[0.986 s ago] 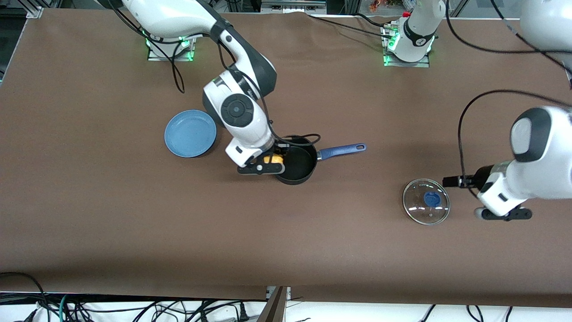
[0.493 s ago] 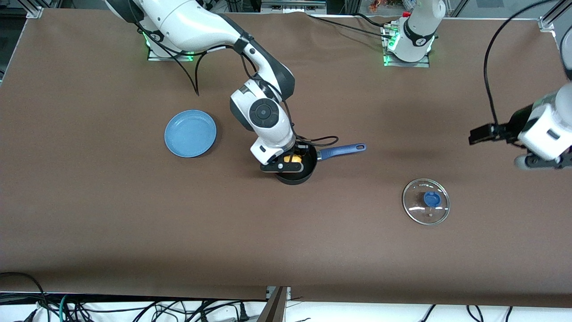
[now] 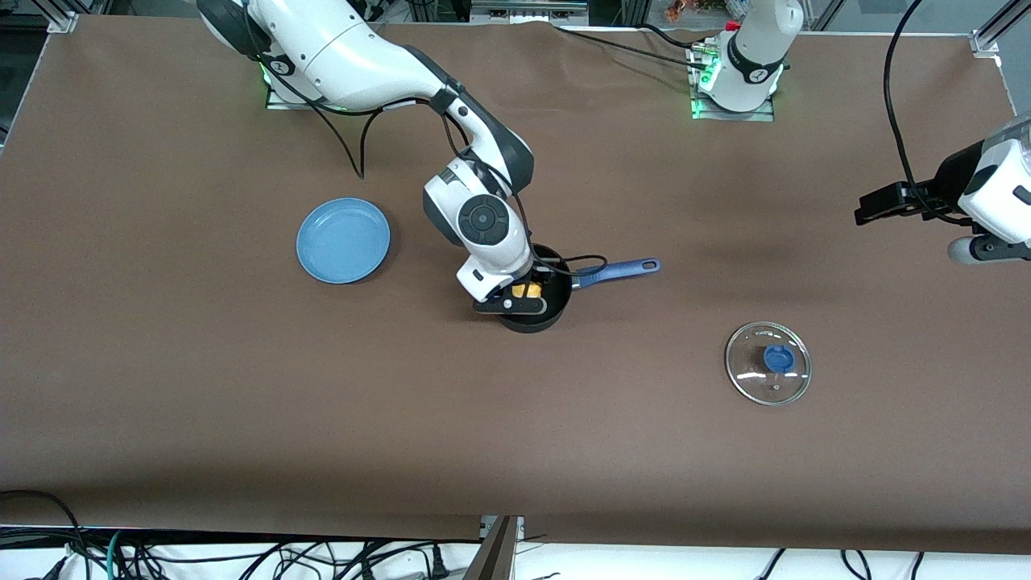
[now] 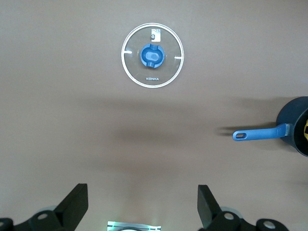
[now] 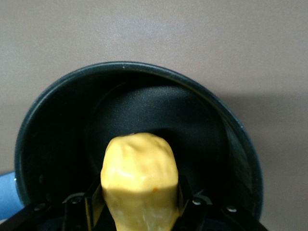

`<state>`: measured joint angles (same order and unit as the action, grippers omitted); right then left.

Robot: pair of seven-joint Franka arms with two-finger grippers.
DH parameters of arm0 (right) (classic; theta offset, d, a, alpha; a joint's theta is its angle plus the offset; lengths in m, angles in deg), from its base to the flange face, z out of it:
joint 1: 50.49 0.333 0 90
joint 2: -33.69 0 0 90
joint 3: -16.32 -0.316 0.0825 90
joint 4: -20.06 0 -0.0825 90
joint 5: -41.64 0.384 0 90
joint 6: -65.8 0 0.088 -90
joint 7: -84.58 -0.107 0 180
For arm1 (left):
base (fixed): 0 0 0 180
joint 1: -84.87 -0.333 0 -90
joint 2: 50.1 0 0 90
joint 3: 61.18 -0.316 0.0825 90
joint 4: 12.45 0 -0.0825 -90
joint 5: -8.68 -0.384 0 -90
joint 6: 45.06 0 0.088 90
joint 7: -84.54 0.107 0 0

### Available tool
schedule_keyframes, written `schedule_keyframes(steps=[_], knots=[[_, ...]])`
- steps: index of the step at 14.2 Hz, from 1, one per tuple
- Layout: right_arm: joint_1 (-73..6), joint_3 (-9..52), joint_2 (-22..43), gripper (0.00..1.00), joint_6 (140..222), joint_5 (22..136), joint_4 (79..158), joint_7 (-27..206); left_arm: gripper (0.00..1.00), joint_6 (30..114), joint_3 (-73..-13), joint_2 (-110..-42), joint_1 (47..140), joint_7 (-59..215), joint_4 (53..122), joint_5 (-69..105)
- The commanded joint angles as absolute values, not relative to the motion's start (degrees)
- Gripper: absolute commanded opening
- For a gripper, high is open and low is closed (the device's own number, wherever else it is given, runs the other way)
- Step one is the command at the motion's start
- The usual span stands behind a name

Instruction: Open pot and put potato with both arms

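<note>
The round black pot (image 3: 533, 300) with its long blue handle sits open mid-table. Over it, the right gripper (image 3: 525, 296) clamps the lumpy yellow potato (image 5: 138, 185). The left gripper (image 4: 139, 211) hangs spread and empty above bare table near the glass lid (image 3: 768, 363).

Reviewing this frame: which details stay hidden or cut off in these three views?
- Right gripper fingertips: front view, hidden by its own wrist; right wrist view, dark against the pot beside the potato.
- Pot: left wrist view, body cut by the edge.
- Left gripper: front view, partly cut off by the edge.
- Lid small print: front view, too small.
</note>
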<state>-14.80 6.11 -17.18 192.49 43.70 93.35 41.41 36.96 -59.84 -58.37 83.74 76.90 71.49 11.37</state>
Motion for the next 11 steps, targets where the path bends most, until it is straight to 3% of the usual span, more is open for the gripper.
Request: schedule_keyframes(steps=[1,2,3,4,5,11], knots=[[-13.85,6.56,-18.08,0.13,192.54,43.75,91.95,40.37,1.00,36.76,-60.66,-56.69,84.69,77.33,72.98,12.28],[-13.84,6.56,-18.08,0.20,192.46,43.84,92.04,40.37,1.00,36.76,-60.66,-56.95,84.69,77.24,72.72,12.28],[-13.84,6.56,-18.08,0.37,192.45,43.84,92.04,40.37,1.00,36.76,-60.66,-57.04,84.78,77.24,72.63,12.20],[-13.76,6.56,-18.08,0.92,192.45,43.75,92.04,40.29,1.00,36.76,-60.66,-57.22,84.78,77.24,72.54,12.28],[-13.76,6.56,-17.90,1.00,192.37,43.66,91.96,40.46,1.00,36.85,-60.66,-57.22,84.78,77.24,72.54,12.28],[-14.28,7.52,-14.58,1.00,188.70,43.49,91.95,41.07,1.00,37.03,-60.66,-57.22,84.69,77.33,72.54,12.55]])
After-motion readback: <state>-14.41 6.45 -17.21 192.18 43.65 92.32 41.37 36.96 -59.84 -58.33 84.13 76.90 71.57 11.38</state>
